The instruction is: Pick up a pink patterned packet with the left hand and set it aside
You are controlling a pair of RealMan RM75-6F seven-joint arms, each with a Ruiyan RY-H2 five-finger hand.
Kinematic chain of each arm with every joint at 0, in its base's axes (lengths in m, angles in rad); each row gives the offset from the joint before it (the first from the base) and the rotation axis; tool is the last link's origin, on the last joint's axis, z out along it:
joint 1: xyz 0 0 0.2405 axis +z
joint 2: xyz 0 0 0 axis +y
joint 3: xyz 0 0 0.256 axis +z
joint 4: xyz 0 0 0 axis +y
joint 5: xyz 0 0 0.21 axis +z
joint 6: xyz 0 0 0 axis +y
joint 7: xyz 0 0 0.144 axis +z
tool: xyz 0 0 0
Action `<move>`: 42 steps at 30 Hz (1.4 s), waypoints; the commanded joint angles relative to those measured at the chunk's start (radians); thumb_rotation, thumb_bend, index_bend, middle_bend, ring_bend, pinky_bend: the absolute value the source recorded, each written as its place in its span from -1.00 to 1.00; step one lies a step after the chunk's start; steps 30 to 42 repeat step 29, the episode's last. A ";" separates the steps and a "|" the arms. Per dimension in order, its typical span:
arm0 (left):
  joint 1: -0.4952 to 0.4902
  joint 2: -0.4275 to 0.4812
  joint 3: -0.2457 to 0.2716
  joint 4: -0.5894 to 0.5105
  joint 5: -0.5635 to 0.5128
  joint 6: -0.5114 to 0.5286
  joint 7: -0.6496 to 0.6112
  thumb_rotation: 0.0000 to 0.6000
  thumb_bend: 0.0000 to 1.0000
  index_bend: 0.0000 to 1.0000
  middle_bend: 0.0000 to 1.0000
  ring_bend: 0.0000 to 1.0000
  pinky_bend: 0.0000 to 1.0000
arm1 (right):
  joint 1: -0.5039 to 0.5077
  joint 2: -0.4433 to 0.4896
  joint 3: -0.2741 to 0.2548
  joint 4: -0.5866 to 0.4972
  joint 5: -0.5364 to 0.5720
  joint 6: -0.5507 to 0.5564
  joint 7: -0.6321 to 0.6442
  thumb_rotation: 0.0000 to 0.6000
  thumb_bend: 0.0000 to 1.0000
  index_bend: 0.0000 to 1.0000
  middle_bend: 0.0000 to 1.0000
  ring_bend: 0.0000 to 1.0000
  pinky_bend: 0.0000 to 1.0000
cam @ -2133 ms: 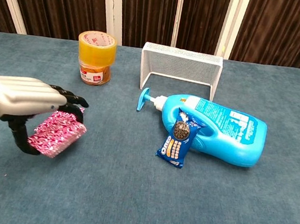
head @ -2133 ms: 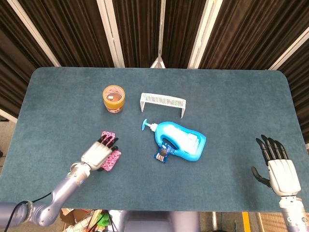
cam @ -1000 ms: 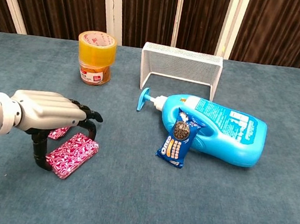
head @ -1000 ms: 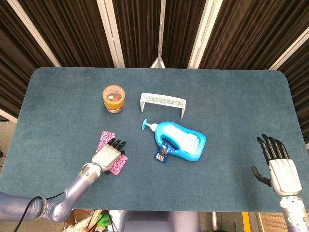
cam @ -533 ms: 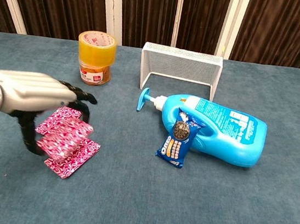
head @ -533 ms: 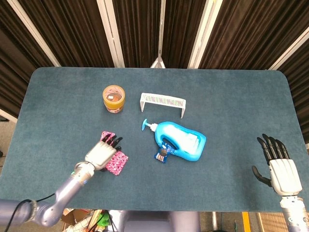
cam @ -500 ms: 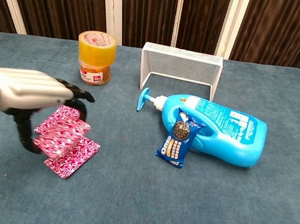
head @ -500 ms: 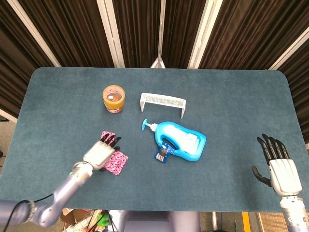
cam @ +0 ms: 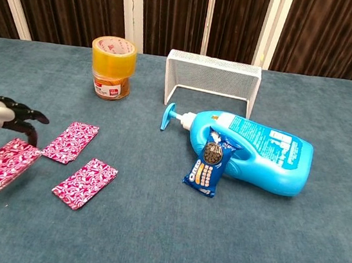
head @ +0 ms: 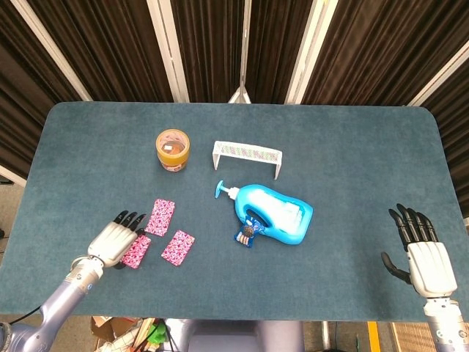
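Blue-carpeted table (head: pixel 352 147): left hand (head: pixel 111 243) grips a pink patterned packet (cam: pixel 0 163); right hand (head: pixel 423 257) spread, holding nothing.

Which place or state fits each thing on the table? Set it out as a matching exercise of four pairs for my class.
Things:
1. cookie packet
2. blue pump bottle
3. stack of yellow tape
4. white wire rack

Places or states:
A. stands upright near the table's far left
B. lies on its side, nozzle pointing left
C. leans against the bottle's front
D. stands behind the bottle, towards the curtains

Pairs: 1-C, 2-B, 3-A, 4-D
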 commanded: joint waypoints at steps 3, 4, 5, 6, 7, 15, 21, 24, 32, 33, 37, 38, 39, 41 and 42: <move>0.018 -0.036 -0.015 0.059 -0.008 -0.016 -0.017 1.00 -0.35 -0.38 -1.00 -1.00 -1.00 | 0.001 -0.001 0.001 0.002 0.002 -0.002 0.000 1.00 -0.27 -1.00 -1.00 -1.00 -0.83; 0.019 -0.040 -0.019 0.064 -0.011 -0.017 -0.018 1.00 -0.40 -0.44 -1.00 -1.00 -1.00 | 0.001 -0.001 0.001 0.002 0.002 -0.002 0.000 1.00 -0.27 -1.00 -1.00 -1.00 -0.83; 0.020 -0.044 -0.023 0.069 -0.015 -0.020 -0.018 1.00 -0.45 -0.50 -1.00 -1.00 -1.00 | 0.000 0.000 0.001 0.002 0.003 -0.002 0.000 1.00 -0.27 -1.00 -1.00 -1.00 -0.83; 0.021 -0.046 -0.026 0.071 -0.021 -0.024 -0.016 1.00 -0.48 -0.55 -1.00 -1.00 -1.00 | 0.000 0.000 0.001 0.001 0.003 -0.002 -0.001 1.00 -0.27 -1.00 -1.00 -1.00 -0.83; 0.021 -0.046 -0.028 0.070 -0.027 -0.027 -0.014 1.00 -0.53 -0.62 -1.00 -1.00 -1.00 | 0.000 0.001 0.002 0.001 0.003 -0.002 -0.001 1.00 -0.27 -1.00 -1.00 -1.00 -0.83; 0.040 -0.008 -0.034 0.005 -0.041 -0.012 -0.010 1.00 -0.66 -0.86 -1.00 -1.00 -1.00 | 0.001 0.002 0.001 0.003 0.004 -0.004 0.001 1.00 -0.27 -1.00 -1.00 -1.00 -0.83; 0.115 0.059 -0.027 -0.061 0.053 0.104 -0.086 1.00 -0.65 -0.88 -1.00 -1.00 -1.00 | 0.000 0.002 0.002 0.005 0.005 -0.002 -0.003 1.00 -0.27 -1.00 -1.00 -1.00 -0.83; 0.210 0.077 -0.009 -0.022 0.189 0.292 -0.106 1.00 -0.66 -0.94 -1.00 -1.00 -1.00 | 0.001 0.000 0.003 0.006 0.006 -0.002 -0.012 1.00 -0.27 -1.00 -1.00 -1.00 -0.83; 0.352 0.083 0.010 0.077 0.332 0.546 -0.167 1.00 -0.67 -1.00 -1.00 -1.00 -1.00 | 0.000 -0.003 0.005 0.010 0.008 -0.001 -0.027 1.00 -0.27 -1.00 -1.00 -1.00 -0.83; 0.352 0.083 0.010 0.077 0.332 0.546 -0.167 1.00 -0.67 -1.00 -1.00 -1.00 -1.00 | 0.000 -0.003 0.005 0.010 0.008 -0.001 -0.027 1.00 -0.27 -1.00 -1.00 -1.00 -0.83; 0.352 0.083 0.010 0.077 0.332 0.546 -0.167 1.00 -0.67 -1.00 -1.00 -1.00 -1.00 | 0.000 -0.003 0.005 0.010 0.008 -0.001 -0.027 1.00 -0.27 -1.00 -1.00 -1.00 -0.83; 0.352 0.083 0.010 0.077 0.332 0.546 -0.167 1.00 -0.67 -1.00 -1.00 -1.00 -1.00 | 0.000 -0.003 0.005 0.010 0.008 -0.001 -0.027 1.00 -0.27 -1.00 -1.00 -1.00 -0.83; 0.352 0.083 0.010 0.077 0.332 0.546 -0.167 1.00 -0.67 -1.00 -1.00 -1.00 -1.00 | 0.000 -0.003 0.005 0.010 0.008 -0.001 -0.027 1.00 -0.27 -1.00 -1.00 -1.00 -0.83; 0.352 0.083 0.010 0.077 0.332 0.546 -0.167 1.00 -0.67 -1.00 -1.00 -1.00 -1.00 | 0.000 -0.003 0.005 0.010 0.008 -0.001 -0.027 1.00 -0.27 -1.00 -1.00 -1.00 -0.83; 0.352 0.083 0.010 0.077 0.332 0.546 -0.167 1.00 -0.67 -1.00 -1.00 -1.00 -1.00 | 0.000 -0.003 0.005 0.010 0.008 -0.001 -0.027 1.00 -0.27 -1.00 -1.00 -1.00 -0.83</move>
